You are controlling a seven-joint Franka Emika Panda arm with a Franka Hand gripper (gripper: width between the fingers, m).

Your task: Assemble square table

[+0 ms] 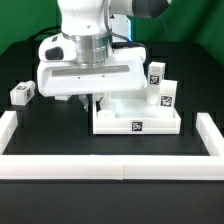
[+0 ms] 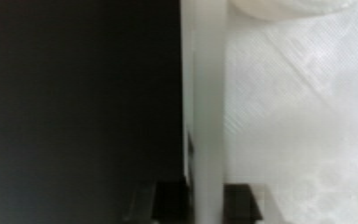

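The white square tabletop [image 1: 140,118] lies tray-like on the black table, with a tag on its front rim. My gripper [image 1: 89,102] reaches down at the tabletop's edge on the exterior view's left. In the wrist view the two dark fingers [image 2: 165,203] stand on either side of the thin raised rim [image 2: 202,120], so the gripper [image 2: 202,203] is shut on that rim. A round corner socket [image 2: 286,8] shows at the far end of the tray floor. Two tagged white legs [image 1: 157,73] [image 1: 167,97] stand at the tabletop's far right side.
A third tagged leg [image 1: 22,93] lies alone at the exterior view's left. Long white border walls run along the left [image 1: 9,130], the front [image 1: 110,165] and the right [image 1: 210,135] of the work area.
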